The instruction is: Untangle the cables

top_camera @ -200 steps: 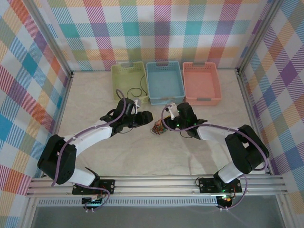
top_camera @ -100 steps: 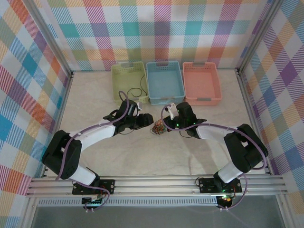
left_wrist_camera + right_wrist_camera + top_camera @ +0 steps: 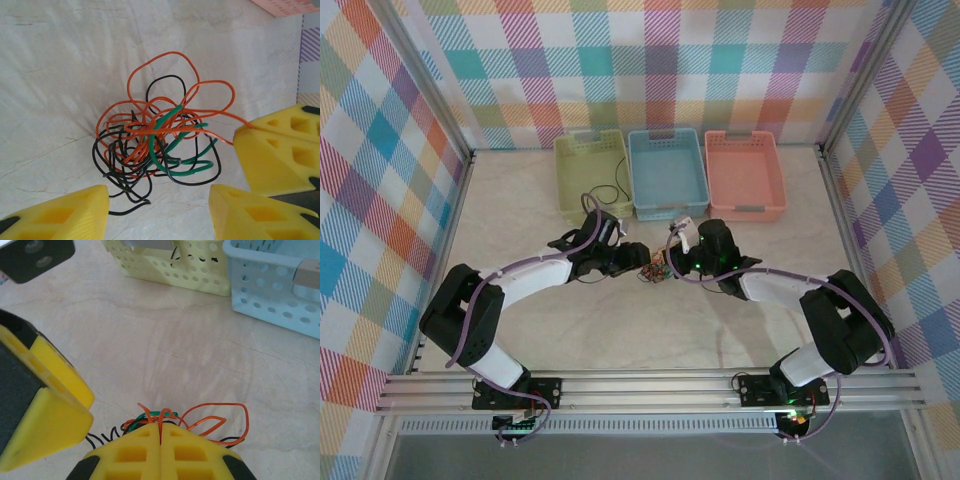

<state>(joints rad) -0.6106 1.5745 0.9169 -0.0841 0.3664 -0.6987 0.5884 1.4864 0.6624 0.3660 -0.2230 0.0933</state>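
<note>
The cables (image 3: 653, 271) lie in one small knot of orange, green and black wire on the table between my two grippers. In the left wrist view the cables (image 3: 155, 145) sit just ahead of my left gripper (image 3: 157, 215), which is open with nothing between its yellow fingers. My left gripper (image 3: 631, 257) stands at the knot's left side. My right gripper (image 3: 670, 266) is at its right side. In the right wrist view the right gripper (image 3: 161, 432) is shut on an orange cable (image 3: 160, 420), whose loops (image 3: 220, 420) fan out to the right.
Three baskets stand in a row at the back: yellow-green (image 3: 563, 175), blue (image 3: 635, 170) and pink (image 3: 712, 170). A black wire (image 3: 610, 190) lies in the yellow-green one. Checked walls close off the table on three sides.
My right gripper has shut on the orange cable at the knot's right edge. My left arm has moved right, its open gripper now close beside the knot.
</note>
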